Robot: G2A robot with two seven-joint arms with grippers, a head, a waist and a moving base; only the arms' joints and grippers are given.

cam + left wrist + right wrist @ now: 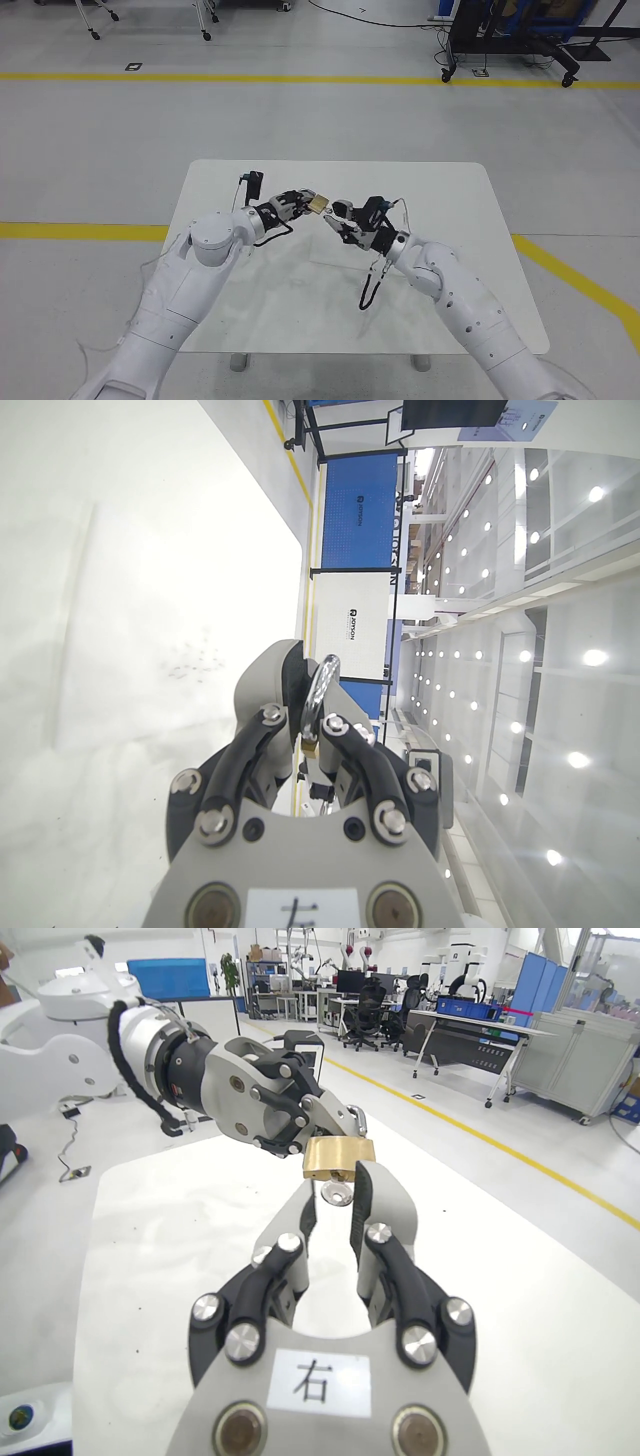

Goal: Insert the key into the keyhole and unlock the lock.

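Showing the left gripper (319, 692) clamped on the padlock (338, 1156) above the table (450, 190), toward 11 o'clock of centre; the right gripper (336, 1185), at the padlock's 4 o'clock, holds its fingers (372, 1193) apart astride the inserted key (336, 1194); closing off-centre could twist the padlock loose.

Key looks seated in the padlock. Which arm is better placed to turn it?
Right. The right gripper is lined up at the key in the padlock keyhole, while the left gripper holds the padlock above the table.
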